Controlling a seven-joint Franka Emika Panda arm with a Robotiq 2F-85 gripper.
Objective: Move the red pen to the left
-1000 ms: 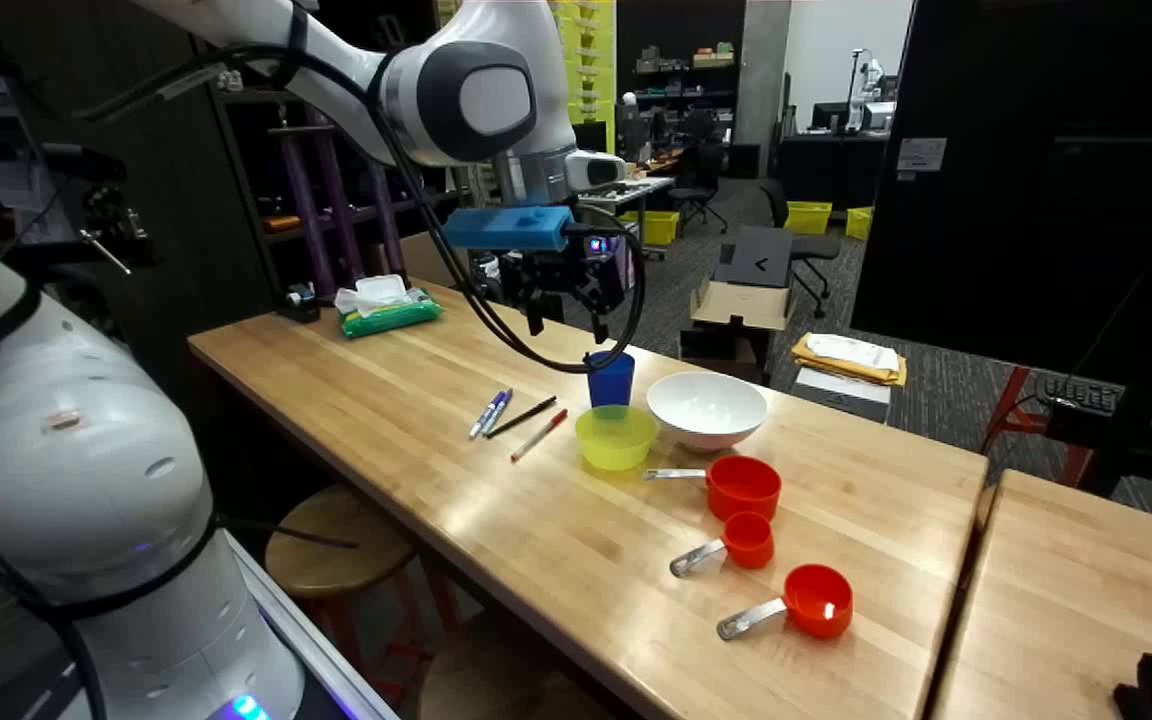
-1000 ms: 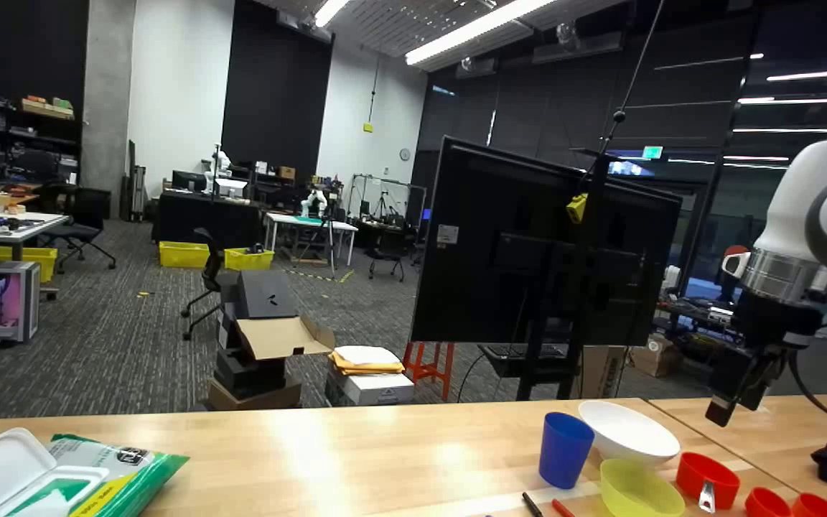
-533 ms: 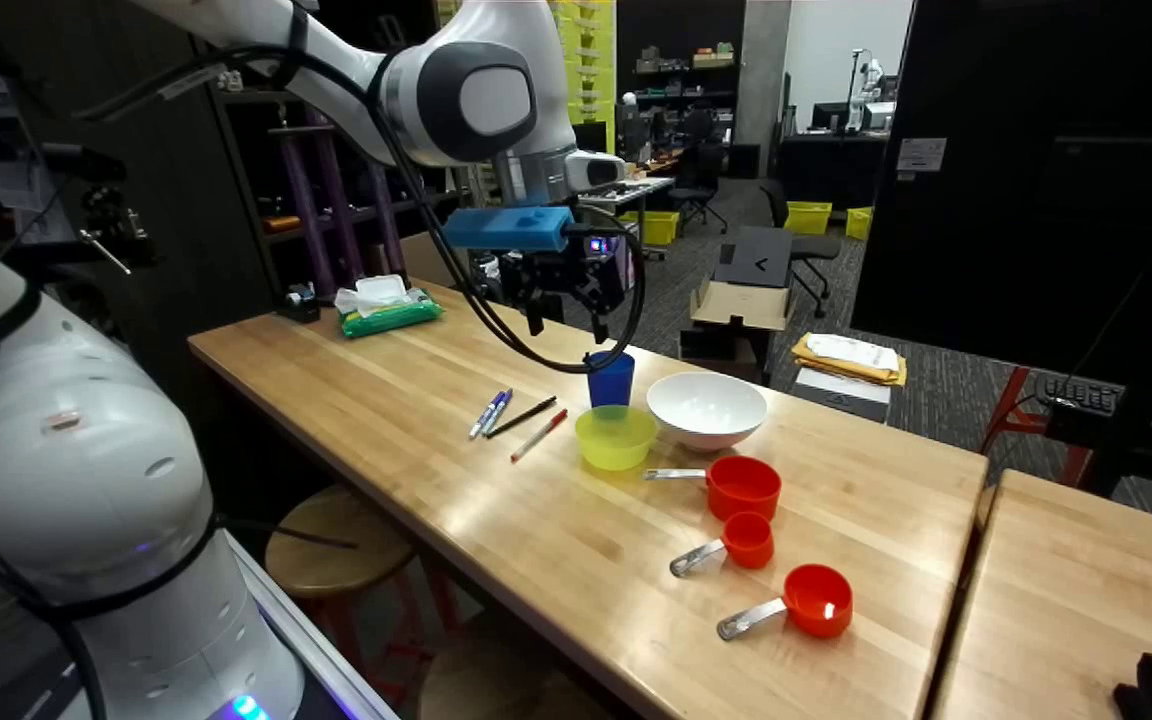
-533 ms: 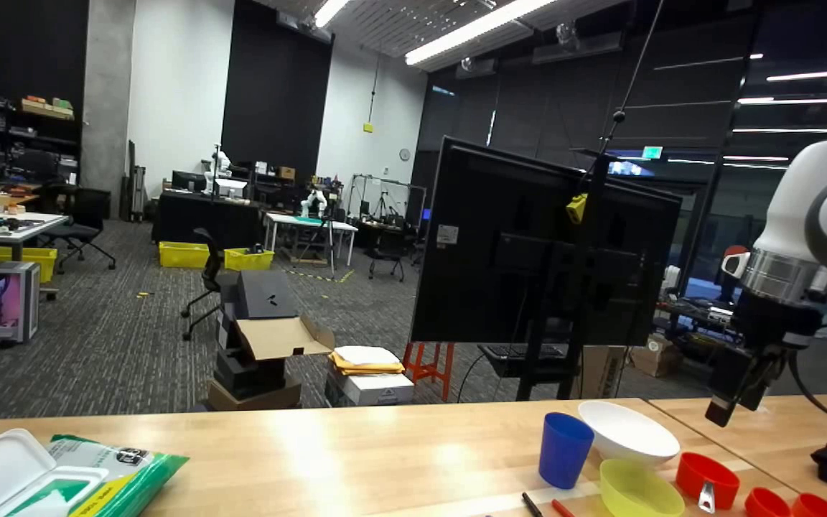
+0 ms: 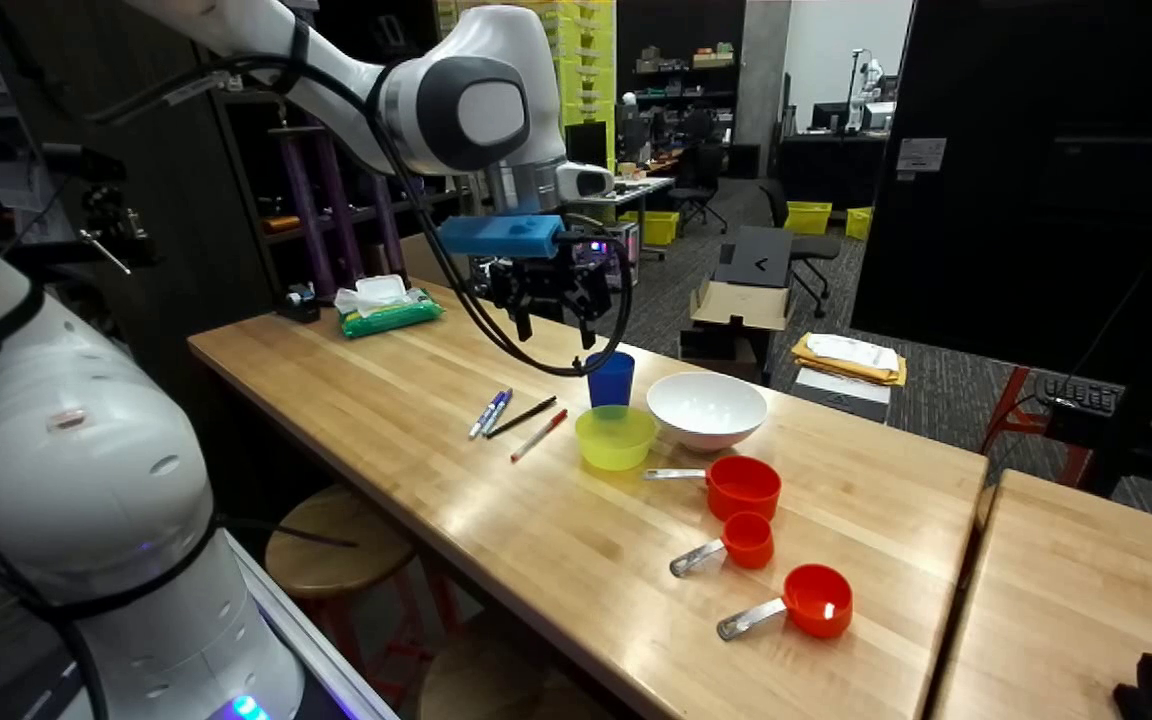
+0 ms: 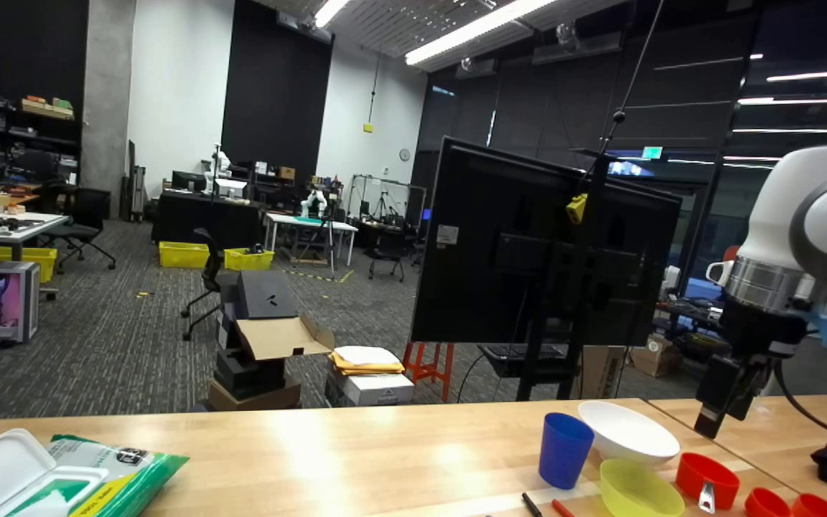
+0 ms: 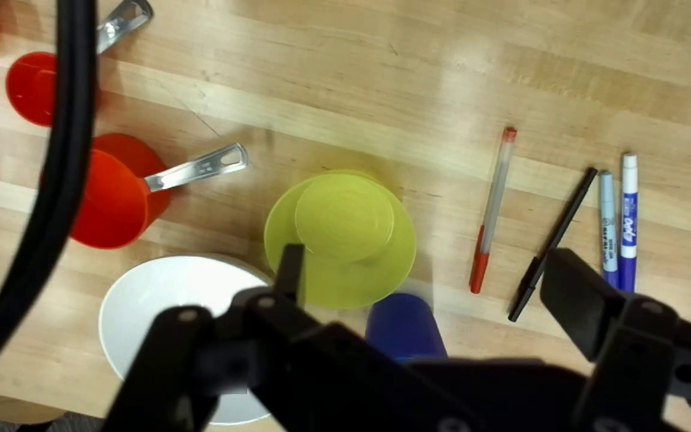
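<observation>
Red pen (image 7: 493, 210) flat on the wooden table (image 5: 386, 400); gripper (image 5: 556, 333) raised above, fingers spread wide, released.
The pen's cap end faces the table's far edge; bare wood runs from the other end to the edge by the stools (image 5: 336, 540). In the wrist view it lies between the yellow bowl (image 7: 339, 282) and the black pen (image 7: 555, 234), apart from both, with two markers (image 7: 628, 222) just past the black one. That view shows it whole, while an exterior view crops the red pen (image 6: 562, 508) to part of its red end. Both exterior views show the pack of wipes (image 6: 130, 474), well apart from the pens and outside the wrist view. Against half a second ago, the gripper sits slightly lower and farther toward frame left in both exterior views; pens and bowl lie as they were.
</observation>
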